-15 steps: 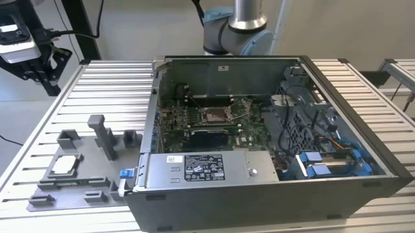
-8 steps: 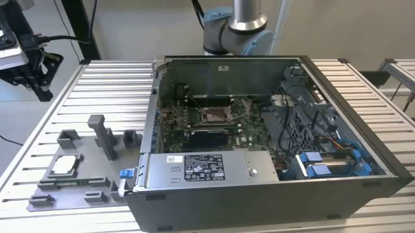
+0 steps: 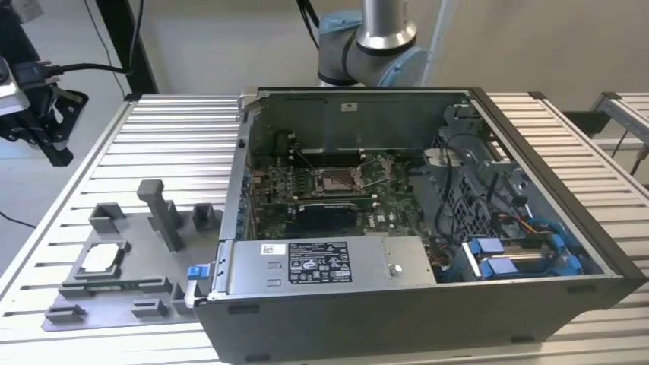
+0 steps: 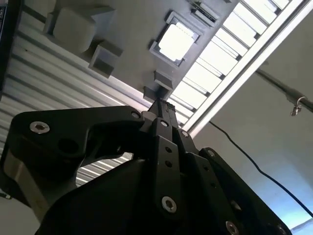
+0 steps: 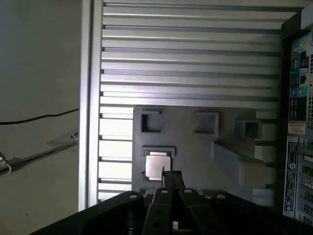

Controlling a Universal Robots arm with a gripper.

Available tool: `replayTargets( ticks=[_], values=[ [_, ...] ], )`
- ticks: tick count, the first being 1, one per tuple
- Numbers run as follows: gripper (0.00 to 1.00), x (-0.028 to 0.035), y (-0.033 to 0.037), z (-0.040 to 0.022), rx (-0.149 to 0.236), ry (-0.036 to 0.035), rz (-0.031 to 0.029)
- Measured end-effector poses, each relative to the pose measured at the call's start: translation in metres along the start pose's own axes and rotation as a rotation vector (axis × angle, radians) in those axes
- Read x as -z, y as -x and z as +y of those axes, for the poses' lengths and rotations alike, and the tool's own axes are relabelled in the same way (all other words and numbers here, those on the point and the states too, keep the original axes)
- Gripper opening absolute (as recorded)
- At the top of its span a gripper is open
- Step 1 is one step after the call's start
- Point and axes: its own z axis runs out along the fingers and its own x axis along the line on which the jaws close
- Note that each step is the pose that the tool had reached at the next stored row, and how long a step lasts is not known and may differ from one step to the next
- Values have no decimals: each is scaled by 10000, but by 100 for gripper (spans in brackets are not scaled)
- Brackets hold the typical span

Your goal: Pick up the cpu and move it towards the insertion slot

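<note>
The small, flat, square silvery chip, the cpu (image 3: 102,258), lies in its nest on the grey plastic holder plate (image 3: 132,304). The plate rests on the ribbed metal surface (image 3: 172,144) at the exterior view's left. The black hand (image 5: 171,175) hangs in the air above, not touching the chip, its fingers pressed together and holding nothing. The square silver-framed insertion slot (image 3: 335,180) sits well apart, inside the open grey computer case (image 3: 406,319).

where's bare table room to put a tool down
Bare ribbed table at the exterior view's left, between the grey fixture plate and the far edge; a narrower strip at the view's right past the computer case. Crowded: blocks around the cpu.
</note>
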Motion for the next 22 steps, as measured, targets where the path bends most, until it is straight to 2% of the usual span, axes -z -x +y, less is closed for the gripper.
replayTargets(
  ticks=[10,17,18,22],
  values=[
    [0,-25,-3,-86,-19,0,1],
    [0,-26,-3,-87,-19,0,1],
    [100,-26,-3,-88,-19,0,1],
    [100,-26,-3,-88,-19,0,1]
  ],
)
